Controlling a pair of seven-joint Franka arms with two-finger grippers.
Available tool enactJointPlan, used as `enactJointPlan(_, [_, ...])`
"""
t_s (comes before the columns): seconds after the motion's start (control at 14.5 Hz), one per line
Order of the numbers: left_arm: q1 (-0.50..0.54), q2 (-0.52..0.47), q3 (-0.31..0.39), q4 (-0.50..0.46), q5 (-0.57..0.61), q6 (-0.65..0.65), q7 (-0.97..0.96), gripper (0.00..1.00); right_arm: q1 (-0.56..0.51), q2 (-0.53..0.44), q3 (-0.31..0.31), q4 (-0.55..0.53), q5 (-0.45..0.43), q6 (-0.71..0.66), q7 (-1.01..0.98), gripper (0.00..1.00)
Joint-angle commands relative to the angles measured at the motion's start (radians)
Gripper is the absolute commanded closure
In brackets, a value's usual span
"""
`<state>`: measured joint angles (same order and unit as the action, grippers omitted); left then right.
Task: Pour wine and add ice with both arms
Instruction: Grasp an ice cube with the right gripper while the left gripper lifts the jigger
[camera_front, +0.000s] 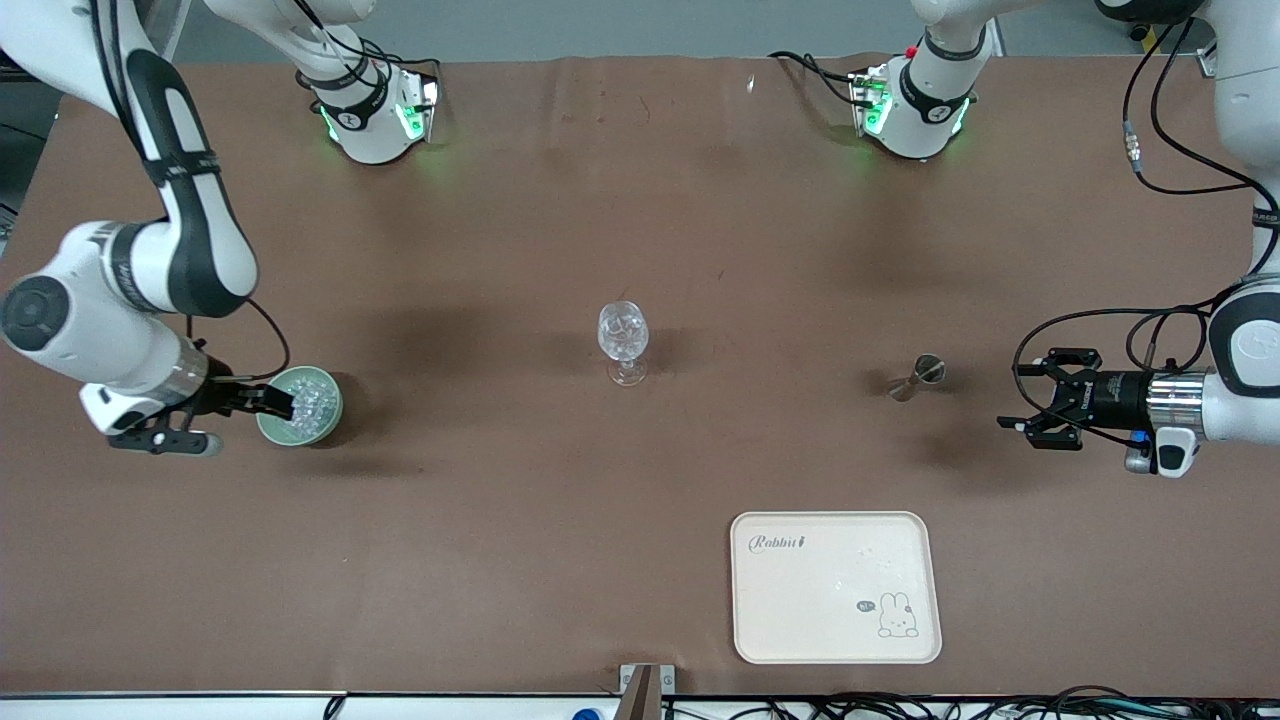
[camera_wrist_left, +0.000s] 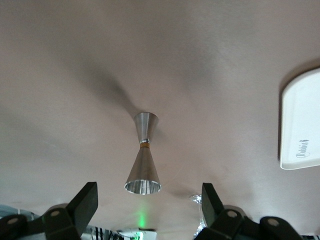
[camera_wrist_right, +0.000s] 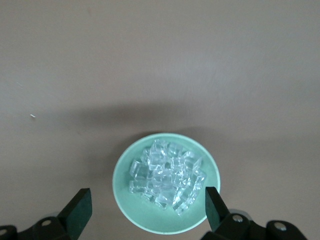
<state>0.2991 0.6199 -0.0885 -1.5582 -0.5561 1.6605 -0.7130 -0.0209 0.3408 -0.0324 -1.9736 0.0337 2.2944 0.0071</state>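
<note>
Approach step: right gripper (camera_front: 283, 402) wide over the ice (camera_front: 308, 403), left gripper (camera_front: 1020, 402) wide beside the jigger (camera_front: 917, 377); you close next

1. Ice (camera_wrist_right: 167, 177) in bowl (camera_front: 272, 428), toward right arm's end of counter (camera_front: 500, 520).
2. Wine glass (camera_front: 624, 340) mid-counter.
3. Jigger (camera_front: 918, 376) toward left arm's end.
4. Tray (camera_front: 836, 587) nearer front camera than jigger.
</note>
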Motion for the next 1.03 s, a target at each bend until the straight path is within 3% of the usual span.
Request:
enactJointPlan(0.0, [0.024, 0.021, -0.007, -0.031, -0.076, -0.007, -0.011, 0.08, -0.008, 0.047, 0.006, -0.014, 0.003, 0.039, -0.013, 0.02])
enactJointPlan(0.41, [0.029, 0.086, -0.008, -0.062, -0.189, -0.007, 0.007, 0.12, -0.01, 0.087, 0.006, -0.027, 0.003, 0.054, -0.012, 0.21])
enactJointPlan(0.55, [0.023, 0.098, -0.008, -0.075, -0.217, -0.005, 0.035, 0.13, -0.01, 0.086, 0.006, -0.044, 0.003, 0.063, -0.012, 0.23])
enactJointPlan(0.96, [0.023, 0.132, -0.011, -0.098, -0.229, -0.007, 0.135, 0.16, -0.013, 0.089, 0.006, -0.06, 0.003, 0.079, -0.012, 0.46])
